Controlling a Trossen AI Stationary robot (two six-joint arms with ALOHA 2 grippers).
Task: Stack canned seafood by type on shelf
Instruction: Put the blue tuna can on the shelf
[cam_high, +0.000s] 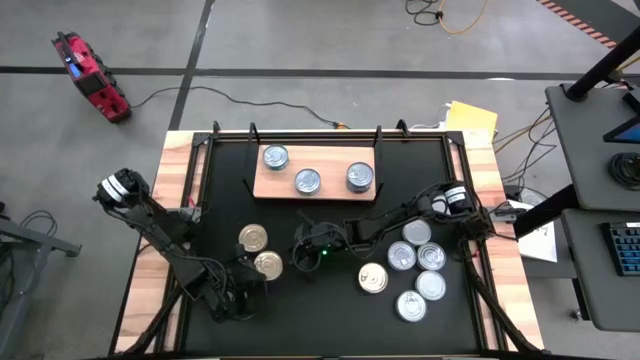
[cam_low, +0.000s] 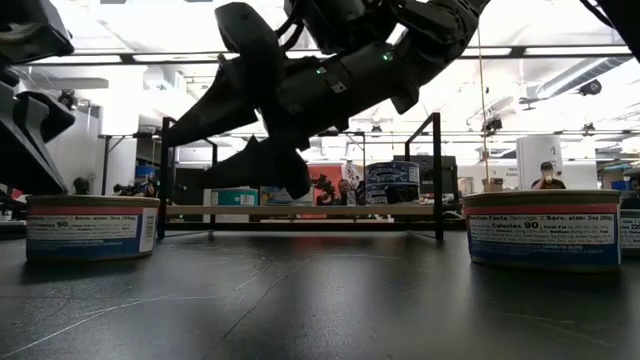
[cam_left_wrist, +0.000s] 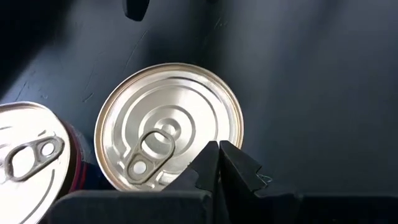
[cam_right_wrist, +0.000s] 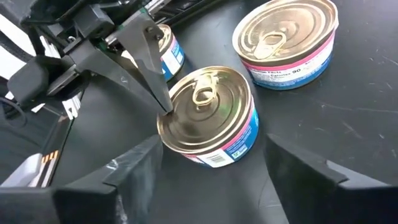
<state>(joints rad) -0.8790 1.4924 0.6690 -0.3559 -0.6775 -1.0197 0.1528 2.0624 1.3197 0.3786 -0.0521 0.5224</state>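
A gold-topped can (cam_right_wrist: 208, 118) stands upright on the black table (cam_high: 330, 320), left of centre. My right gripper (cam_right_wrist: 211, 144) is open, with its fingers still short of this can. My left gripper (cam_right_wrist: 166, 107) is shut and comes in from the near left onto the can's lid. A second gold-topped can (cam_high: 253, 238) stands just beyond it. A third can (cam_right_wrist: 169, 53) shows behind my left gripper. The shelf (cam_high: 330, 157), a light wooden board, carries three silver-topped cans (cam_high: 308, 181) at the far middle. My left gripper's shut fingertips (cam_left_wrist: 214, 158) meet the gold-topped can's lid at its rim (cam_right_wrist: 165, 114), to one side of the pull tab's ring. The fingers slant down from the table's near left. The can stands upright with its base on the table.
Several silver-topped cans (cam_high: 416, 258) and one gold-topped can (cam_high: 372, 278) stand in a cluster on the table's right half. A black wire frame (cam_high: 315, 132) rises behind the shelf. Wooden strips (cam_high: 170, 200) edge the table on both sides.
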